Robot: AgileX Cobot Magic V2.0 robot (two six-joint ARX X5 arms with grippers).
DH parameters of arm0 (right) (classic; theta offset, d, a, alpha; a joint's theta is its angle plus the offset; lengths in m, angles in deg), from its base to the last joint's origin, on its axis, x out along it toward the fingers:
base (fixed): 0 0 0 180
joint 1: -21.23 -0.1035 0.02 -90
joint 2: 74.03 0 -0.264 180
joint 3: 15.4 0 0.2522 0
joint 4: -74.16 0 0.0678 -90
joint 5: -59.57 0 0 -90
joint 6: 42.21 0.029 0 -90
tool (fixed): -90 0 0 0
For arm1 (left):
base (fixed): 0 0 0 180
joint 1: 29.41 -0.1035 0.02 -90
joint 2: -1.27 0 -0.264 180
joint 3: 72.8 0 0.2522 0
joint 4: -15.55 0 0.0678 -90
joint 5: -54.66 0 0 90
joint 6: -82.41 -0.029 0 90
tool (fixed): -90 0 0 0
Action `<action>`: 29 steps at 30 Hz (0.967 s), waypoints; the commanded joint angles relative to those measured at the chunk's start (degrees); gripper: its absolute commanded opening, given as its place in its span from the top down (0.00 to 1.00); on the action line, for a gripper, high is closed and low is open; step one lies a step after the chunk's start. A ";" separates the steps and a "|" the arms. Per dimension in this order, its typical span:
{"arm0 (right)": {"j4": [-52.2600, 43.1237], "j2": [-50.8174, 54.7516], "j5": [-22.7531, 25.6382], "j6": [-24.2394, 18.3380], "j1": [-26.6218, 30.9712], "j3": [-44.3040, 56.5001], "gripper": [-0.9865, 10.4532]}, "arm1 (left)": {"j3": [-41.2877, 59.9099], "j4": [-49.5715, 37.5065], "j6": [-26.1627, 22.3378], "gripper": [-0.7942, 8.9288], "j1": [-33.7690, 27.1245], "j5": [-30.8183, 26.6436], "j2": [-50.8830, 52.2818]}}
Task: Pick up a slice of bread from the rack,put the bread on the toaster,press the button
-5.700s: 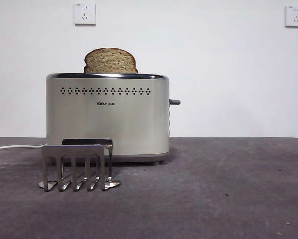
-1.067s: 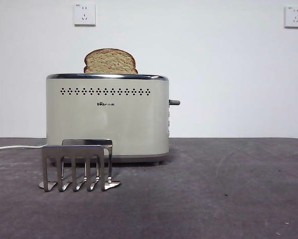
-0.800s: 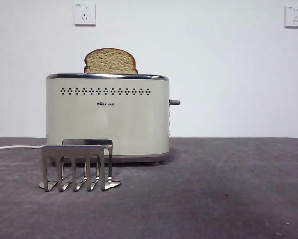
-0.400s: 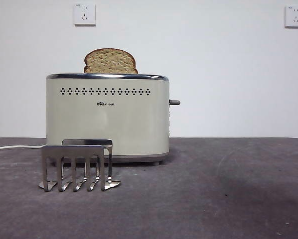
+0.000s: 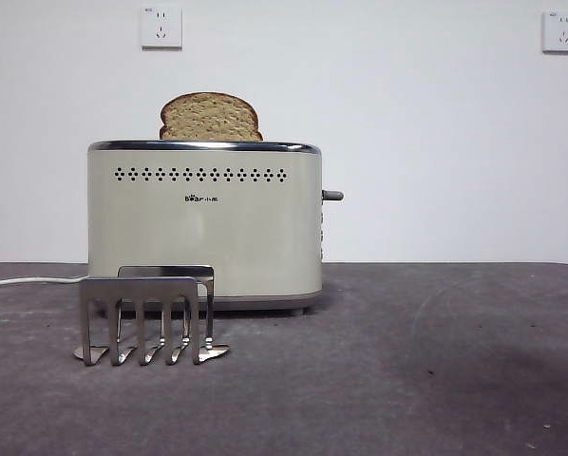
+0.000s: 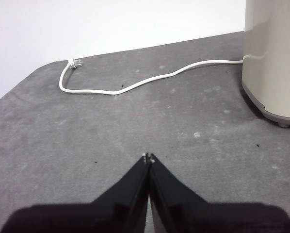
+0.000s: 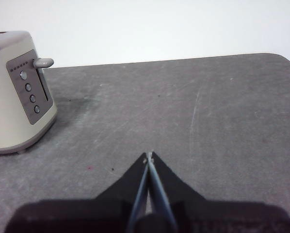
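I see the slice of bread [image 5: 210,117] standing upright in the toaster [image 5: 204,228], dome above the chrome rim. Rack [image 5: 147,314] sits empty just in front. Left gripper [image 6: 148,158] and right gripper [image 7: 149,156] both closed on nothing, low over bare table [image 5: 436,361].

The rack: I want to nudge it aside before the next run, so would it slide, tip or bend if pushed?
The rack looks like thin shiny metal, so probably light and stiff. It stands on small flat feet on the grey matte table, so a low push would likely slide it with some drag. Pushed near its top, it might tip, being narrow front to back.
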State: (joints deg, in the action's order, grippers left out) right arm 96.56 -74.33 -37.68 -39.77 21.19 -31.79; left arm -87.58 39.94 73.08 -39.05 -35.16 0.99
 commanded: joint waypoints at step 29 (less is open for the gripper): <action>1.18 -0.57 0.31 5.64 -0.50 2.32 0.91 | 0.81 -0.09 0.55 0.92 -0.20 -0.02 0.09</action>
State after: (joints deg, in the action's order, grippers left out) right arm 97.72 -74.83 -37.48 -34.66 20.82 -30.31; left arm -87.58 39.92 73.08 -39.05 -35.16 0.99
